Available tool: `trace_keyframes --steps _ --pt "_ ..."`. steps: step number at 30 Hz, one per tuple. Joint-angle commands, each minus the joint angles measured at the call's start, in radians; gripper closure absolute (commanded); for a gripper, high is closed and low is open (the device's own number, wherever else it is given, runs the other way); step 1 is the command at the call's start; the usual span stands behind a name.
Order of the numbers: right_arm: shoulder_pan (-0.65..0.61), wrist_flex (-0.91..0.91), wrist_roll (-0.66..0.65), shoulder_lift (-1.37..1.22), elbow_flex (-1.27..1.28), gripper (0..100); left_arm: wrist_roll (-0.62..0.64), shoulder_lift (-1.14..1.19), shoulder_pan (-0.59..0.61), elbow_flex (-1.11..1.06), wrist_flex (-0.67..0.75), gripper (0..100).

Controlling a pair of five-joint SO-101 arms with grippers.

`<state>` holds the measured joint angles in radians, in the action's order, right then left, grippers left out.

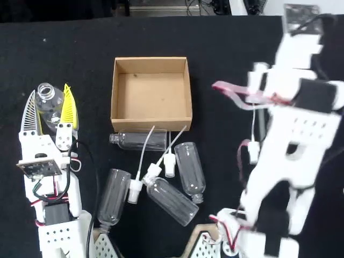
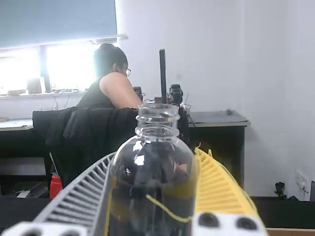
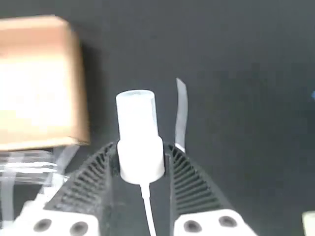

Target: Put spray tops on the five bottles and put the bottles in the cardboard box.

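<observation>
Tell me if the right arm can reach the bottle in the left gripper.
Probably yes: the bottle stands open-necked in the left gripper, and only the low box and loose bottles lie between.

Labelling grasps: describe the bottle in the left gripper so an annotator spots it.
Start at the cardboard box mid-table; look left to the left gripper with one white, one yellow finger. The clear bottle between them is mouth-up, uncapped; the four other bottles lie flat in front of the box.
</observation>
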<state>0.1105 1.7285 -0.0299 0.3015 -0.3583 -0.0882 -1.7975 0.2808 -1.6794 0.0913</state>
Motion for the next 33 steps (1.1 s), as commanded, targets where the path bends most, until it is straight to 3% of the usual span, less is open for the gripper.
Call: trace_keyframes --steps 1,5,9,13,21,28,33 --pt "-0.209 -0.117 0.075 0.131 -0.067 98.7 0.009 -0.005 -0.008 -0.021 0.026 97" --pt "-0.411 -0.292 0.083 0.197 -0.065 98.7 0.009 -0.002 -0.008 -0.021 0.02 97" --pt "-0.516 -0.382 0.083 0.216 -0.064 98.7 0.009 0.0 -0.008 -0.021 0.02 97" --pt "-0.517 -0.377 0.083 0.214 -0.062 98.7 0.011 -0.005 -0.073 -0.021 0.028 97" --pt "-0.517 -0.328 0.075 0.252 -0.062 98.7 0.011 0.002 -0.469 -0.021 -0.009 97" --pt "-0.523 -0.33 0.081 0.326 -0.064 98.7 0.003 -0.005 -0.682 -0.021 -0.46 97" --pt "-0.525 -0.33 0.083 0.358 -0.062 98.7 0.003 -0.005 -0.723 -0.021 -0.368 97"
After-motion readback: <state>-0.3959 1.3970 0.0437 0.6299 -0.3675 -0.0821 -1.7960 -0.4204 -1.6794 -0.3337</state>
